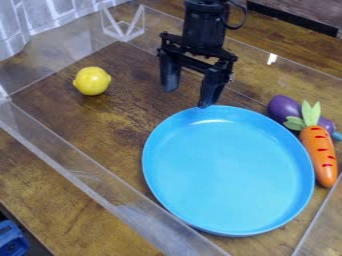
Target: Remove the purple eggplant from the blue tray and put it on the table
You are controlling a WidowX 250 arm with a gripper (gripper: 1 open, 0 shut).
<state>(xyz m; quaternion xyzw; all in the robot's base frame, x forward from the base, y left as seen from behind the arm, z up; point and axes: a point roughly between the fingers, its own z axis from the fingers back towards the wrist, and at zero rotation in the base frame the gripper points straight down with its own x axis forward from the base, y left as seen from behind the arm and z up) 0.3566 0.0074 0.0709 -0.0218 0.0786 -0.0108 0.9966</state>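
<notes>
The purple eggplant (285, 107) lies on the table (80, 130) at the right, just outside the rim of the blue tray (234, 170), half tucked behind a carrot. The tray is a big empty sky-blue dish in the lower right. My gripper (190, 88) hangs above the wood just beyond the tray's upper left rim, well left of the eggplant. Its dark fingers (168, 76) are spread apart and hold nothing.
An orange carrot with green leaves (321, 148) lies against the tray's right rim. A yellow lemon (91, 81) sits at the left. Low clear acrylic walls (60, 150) edge the table, and a clear stand (123, 22) is at the back.
</notes>
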